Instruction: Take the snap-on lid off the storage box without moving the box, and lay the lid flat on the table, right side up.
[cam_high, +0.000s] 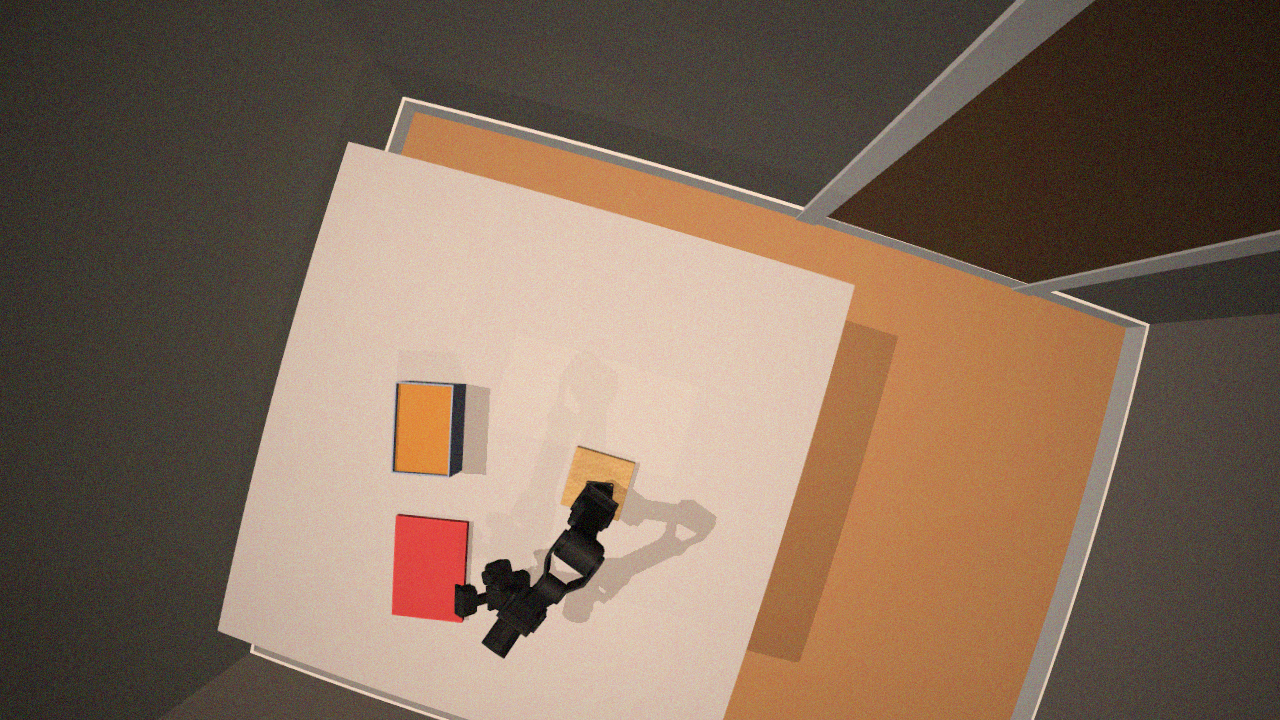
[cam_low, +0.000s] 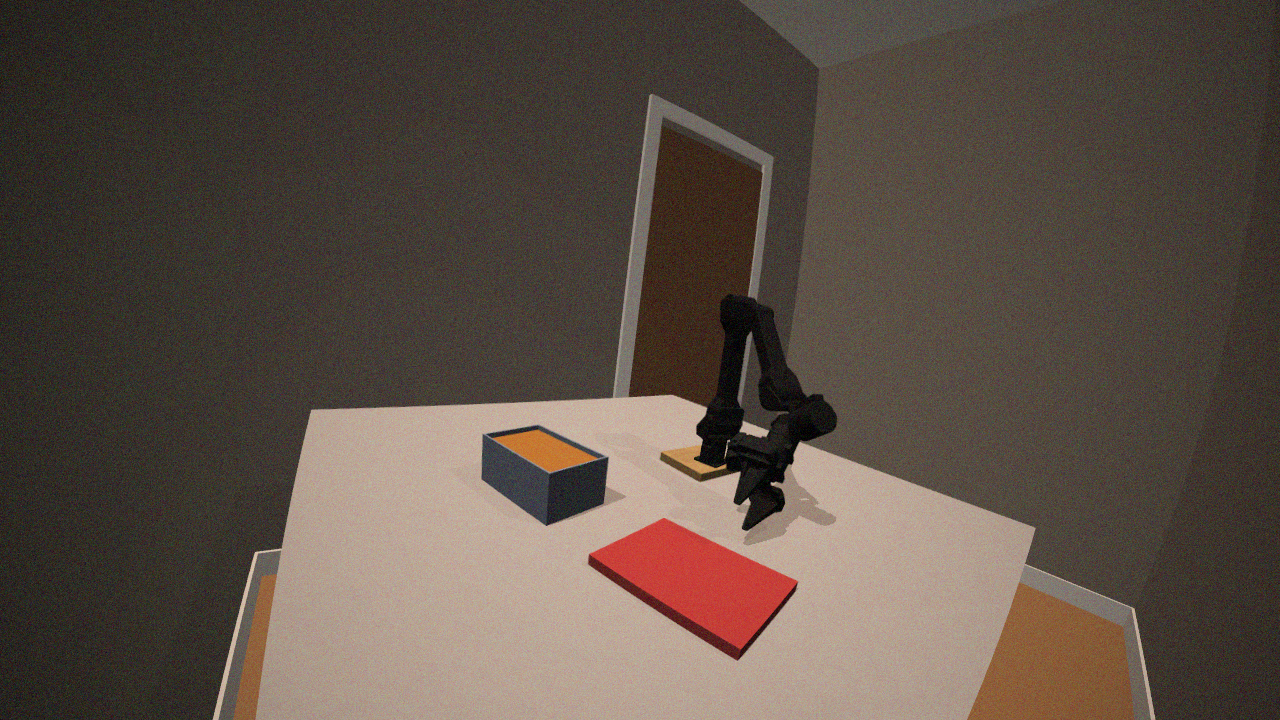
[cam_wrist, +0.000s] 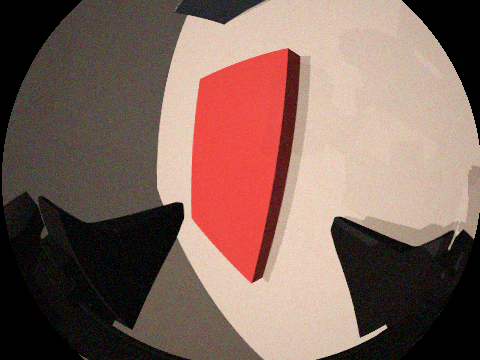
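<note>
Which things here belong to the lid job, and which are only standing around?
Part of the job:
- red lid, lying flat on the table
- storage box, open, orange inside
- tool, open, holding nothing, beside the lid

Not part of it:
- tan base plate under the arm
- door behind

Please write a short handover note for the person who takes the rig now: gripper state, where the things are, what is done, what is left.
Gripper: open, holding nothing, beside the lid's edge.
Flat red rectangular lid: off the box, lying flat on the white table, apart from the box.
Dark blue storage box with orange inside: open, upright.
Done: lid removed, laid down and released.
Left: pull the arm clear; I cannot tell which lid face is up.
</note>
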